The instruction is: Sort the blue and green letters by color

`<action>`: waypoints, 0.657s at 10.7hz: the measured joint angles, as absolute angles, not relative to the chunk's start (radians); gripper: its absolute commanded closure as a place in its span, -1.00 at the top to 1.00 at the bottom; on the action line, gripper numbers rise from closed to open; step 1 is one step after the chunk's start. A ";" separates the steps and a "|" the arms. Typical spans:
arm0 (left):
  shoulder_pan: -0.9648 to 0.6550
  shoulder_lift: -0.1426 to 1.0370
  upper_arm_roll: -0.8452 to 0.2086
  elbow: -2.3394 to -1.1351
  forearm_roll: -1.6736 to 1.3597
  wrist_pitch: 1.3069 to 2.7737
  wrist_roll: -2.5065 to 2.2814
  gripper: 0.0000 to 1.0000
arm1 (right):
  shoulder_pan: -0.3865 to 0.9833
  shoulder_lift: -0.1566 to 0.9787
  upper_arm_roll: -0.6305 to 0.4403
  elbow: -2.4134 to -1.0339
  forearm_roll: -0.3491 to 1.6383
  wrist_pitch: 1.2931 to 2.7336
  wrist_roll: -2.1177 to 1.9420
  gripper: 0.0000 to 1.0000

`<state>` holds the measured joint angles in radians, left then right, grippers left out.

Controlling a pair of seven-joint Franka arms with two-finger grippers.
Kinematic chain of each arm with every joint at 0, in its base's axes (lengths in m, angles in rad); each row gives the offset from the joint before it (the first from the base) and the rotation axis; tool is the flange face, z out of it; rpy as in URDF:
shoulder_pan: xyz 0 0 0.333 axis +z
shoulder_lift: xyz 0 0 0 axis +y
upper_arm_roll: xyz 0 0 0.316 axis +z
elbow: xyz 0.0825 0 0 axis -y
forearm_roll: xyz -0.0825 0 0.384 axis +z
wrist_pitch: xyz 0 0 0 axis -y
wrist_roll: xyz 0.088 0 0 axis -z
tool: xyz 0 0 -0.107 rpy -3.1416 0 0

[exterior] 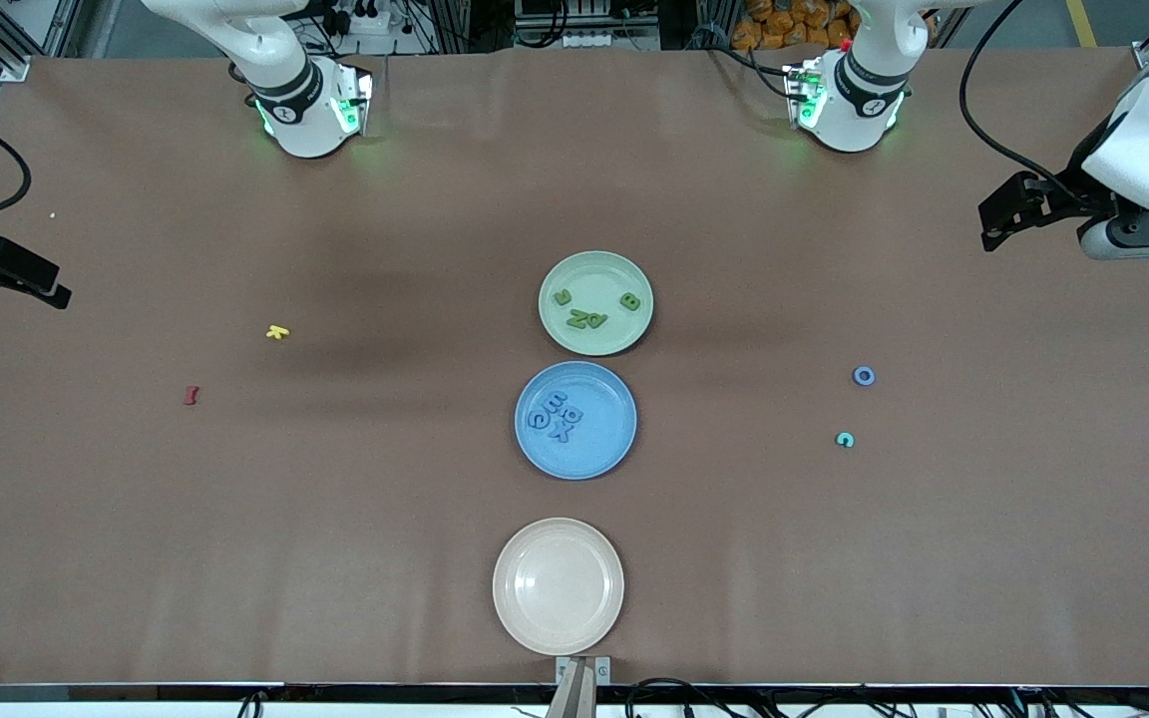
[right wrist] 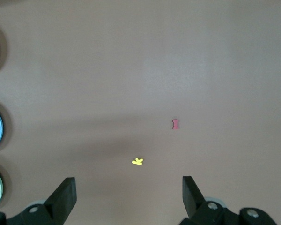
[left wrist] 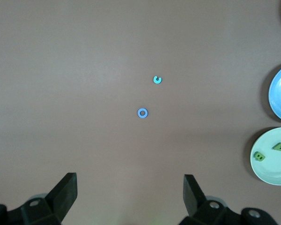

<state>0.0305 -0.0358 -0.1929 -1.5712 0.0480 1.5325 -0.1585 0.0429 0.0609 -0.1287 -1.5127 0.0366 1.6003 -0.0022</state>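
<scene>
Mostly sorted: green letters (exterior: 592,319) lie in the green plate (exterior: 624,339), blue letters (exterior: 557,415) in the blue plate (exterior: 604,449). A blue O (exterior: 864,376) and teal C (exterior: 845,439) remain on the counter (exterior: 335,519). Left hand (left wrist: 130,193) and right hand (right wrist: 129,193) wait open at its ends.

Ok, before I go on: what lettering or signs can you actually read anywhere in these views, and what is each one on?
"B": green foam letter on the green plate.
"O": blue ring-shaped letter on the table, toward the left arm's end.
"C": teal letter nearer the front camera than the O.
Other letters on both plates, an E and an X on the blue plate included: some hard to read.
No labels or brands readable.
</scene>
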 measured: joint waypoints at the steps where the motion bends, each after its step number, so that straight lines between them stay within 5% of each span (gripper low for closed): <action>1: 0.031 -0.036 -0.193 -1.571 0.048 1.524 -0.153 1.00 | 0.043 0.061 -0.129 -1.514 0.037 1.600 -0.002 1.00; 7: 0.040 -0.036 -0.189 -1.557 -0.012 1.514 -0.149 1.00 | 0.043 0.061 -0.129 -1.517 0.036 1.600 -0.002 1.00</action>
